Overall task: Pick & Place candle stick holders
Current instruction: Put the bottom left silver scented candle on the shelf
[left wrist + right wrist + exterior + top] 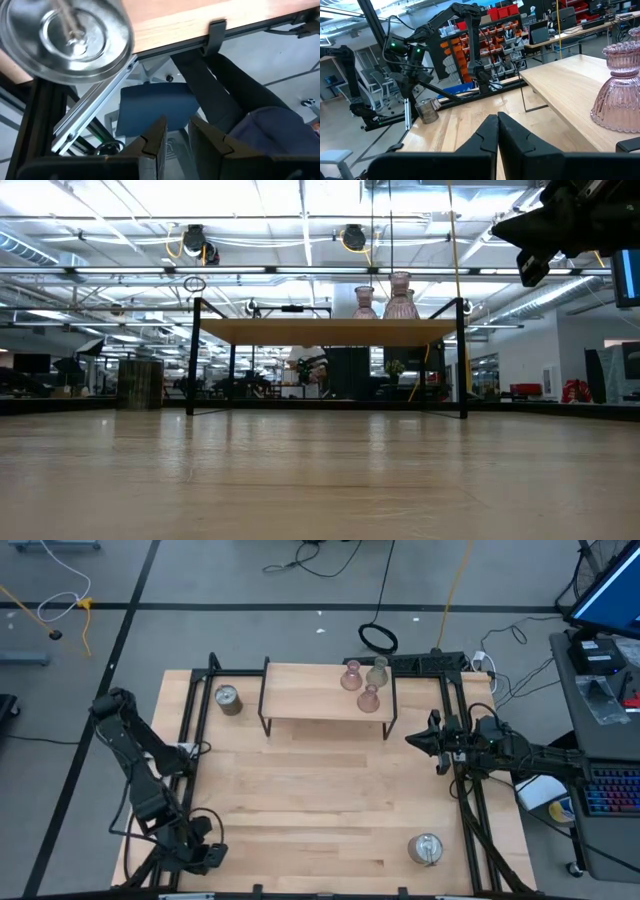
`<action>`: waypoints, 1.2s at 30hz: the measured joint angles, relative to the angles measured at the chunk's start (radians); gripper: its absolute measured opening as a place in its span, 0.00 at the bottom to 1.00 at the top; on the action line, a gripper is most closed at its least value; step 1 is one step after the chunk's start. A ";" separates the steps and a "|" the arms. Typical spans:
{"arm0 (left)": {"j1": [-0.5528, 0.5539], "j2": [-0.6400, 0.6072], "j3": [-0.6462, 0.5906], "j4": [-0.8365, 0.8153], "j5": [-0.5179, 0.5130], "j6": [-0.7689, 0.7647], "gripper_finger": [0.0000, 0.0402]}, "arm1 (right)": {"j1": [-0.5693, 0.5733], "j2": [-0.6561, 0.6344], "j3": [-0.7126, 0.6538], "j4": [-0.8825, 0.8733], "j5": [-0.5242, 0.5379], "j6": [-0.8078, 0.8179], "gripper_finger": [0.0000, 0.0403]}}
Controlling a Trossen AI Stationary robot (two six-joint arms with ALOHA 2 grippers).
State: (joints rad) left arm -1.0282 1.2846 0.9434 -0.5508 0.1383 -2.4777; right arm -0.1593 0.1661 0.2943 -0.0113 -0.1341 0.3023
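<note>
On top of the small shelf [328, 690] at the table's far edge, seen from above, three glass holders [363, 683] stand close together, so that part looks done. Three metal holders remain on the tabletop: one [228, 698] beside the shelf's left legs, one [426, 849] near the front right corner; a third is at the front left corner. The left gripper [205, 855] hangs off the front left corner, the right gripper [425, 740] hovers at the right edge.

Level with the table, the glass holders show on the shelf, and the right gripper is raised high.

Past the left wrist, the fingers [155, 140] stand slightly apart, holding nothing, with a metal holder [67, 37] on the table edge ahead.

Past the right wrist, the fingers [487, 135] are pressed together, empty.
</note>
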 joint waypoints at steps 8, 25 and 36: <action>-0.020 0.000 0.000 0.000 -0.008 -0.020 0.20 | 0.000 0.000 0.000 0.000 0.000 0.000 0.00; -0.029 0.001 0.000 -0.061 -0.010 0.125 0.20 | 0.000 0.000 0.000 0.000 0.000 0.000 0.00; -0.029 0.001 0.000 -0.109 -0.008 0.133 0.20 | 0.000 0.000 0.000 0.000 0.002 0.000 0.00</action>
State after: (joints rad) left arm -1.0573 1.2854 0.9432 -0.6598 0.1300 -2.3446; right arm -0.1589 0.1661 0.2947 -0.0116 -0.1320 0.3023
